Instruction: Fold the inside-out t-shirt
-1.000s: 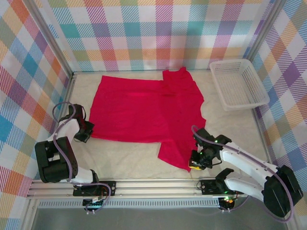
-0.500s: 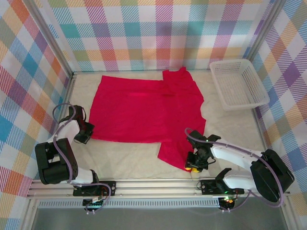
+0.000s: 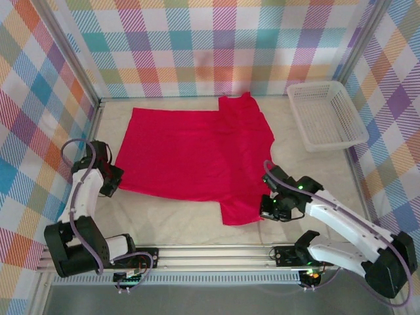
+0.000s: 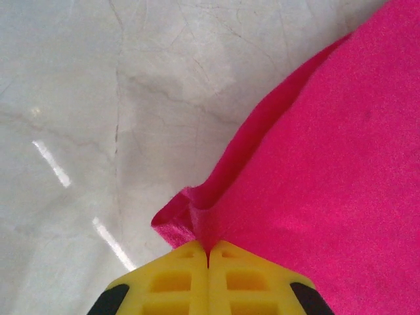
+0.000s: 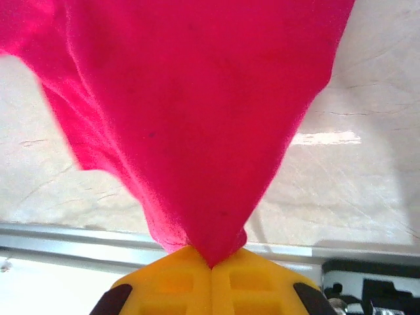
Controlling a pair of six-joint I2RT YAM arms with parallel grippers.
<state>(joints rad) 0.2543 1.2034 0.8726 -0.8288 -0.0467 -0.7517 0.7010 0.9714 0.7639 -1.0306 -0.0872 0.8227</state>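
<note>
Shifted leftward, t-shirt (image 3: 190,154) stretches between left tool (image 3: 115,186) and right tool (image 3: 263,209), both pinching it.

Robot lab cell.
You're boxed in: plaid backdrop panels (image 3: 216,46) beyond the right gripper (image 3: 264,209), aluminium frame rail (image 3: 216,252) behind it, pale tabletop (image 3: 177,220) beneath.

t-shirt (image 3: 190,154) on table (image 3: 170,220) | basket (image 3: 326,115) right of it, apart

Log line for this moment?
shirt: spread out, unfolded | left gripper: shut on shirt corner | right gripper: shut on shirt
</note>
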